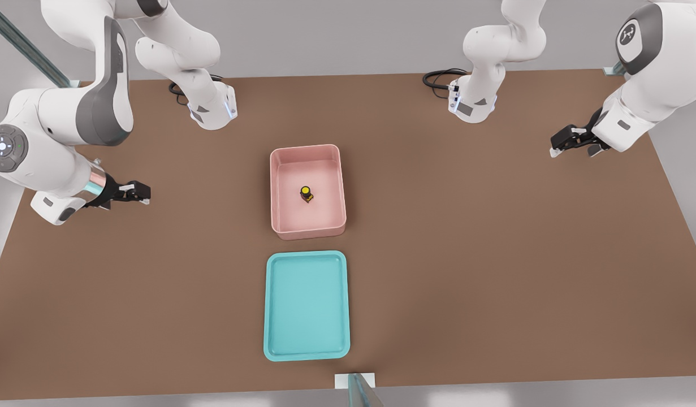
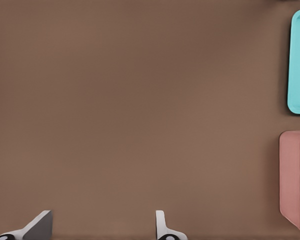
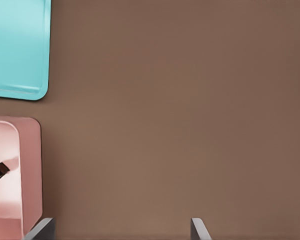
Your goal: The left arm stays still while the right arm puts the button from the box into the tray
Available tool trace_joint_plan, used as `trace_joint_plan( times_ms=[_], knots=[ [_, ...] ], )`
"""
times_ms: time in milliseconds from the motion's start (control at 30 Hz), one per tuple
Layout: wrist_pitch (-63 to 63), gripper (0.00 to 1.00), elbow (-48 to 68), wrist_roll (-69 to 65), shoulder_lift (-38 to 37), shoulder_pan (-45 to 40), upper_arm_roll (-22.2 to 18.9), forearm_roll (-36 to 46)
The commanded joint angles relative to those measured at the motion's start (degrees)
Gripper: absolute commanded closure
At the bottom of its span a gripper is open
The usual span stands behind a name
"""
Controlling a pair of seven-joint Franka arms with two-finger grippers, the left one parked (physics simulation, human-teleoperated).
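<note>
Table (image 1: 495,254): brown, w/ the task's things lined up mid-surface. The right arm (image 1: 59,130) sat at the front view's left, well apart from both containers, nothing reached for yet.

Tray (image 1: 306,306): teal, shallow, lay nearer the camera than the box in the front view, nothing in it. So the placing part wasn't done.

Box (image 1: 308,191): pink, deep-walled, just beyond the tray w/ a strip of bare table between them.

Gripper (image 1: 134,193): hung over bare table at the front view's left, fingers spread wide w/ nothing between them; in the right wrist view its two fingertips (image 3: 42,229) stood far apart over plain brown surface, w/ box corner and tray corner only at the view's edge.

Button (image 1: 306,194): yellow top, dark base, sat upright on the box floor, roughly central, untouched.

Judgement: task approx at zero. Left to do: reach across to the box, go down inside its walls, grasp button, lift clear of rim, carry over to tray, release.
</note>
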Motion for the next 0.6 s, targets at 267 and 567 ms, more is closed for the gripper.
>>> trace_joint_plan(
  times_ms=[267, 567],
  knots=[
    [5.88, 0.00, -3.09, 44.79, 10.84, 4.87, 20.27, 1.47],
    [31.64, 0.00, -24.63, 81.97, 9.79, 9.44, 27.92, -0.38]
  ],
)
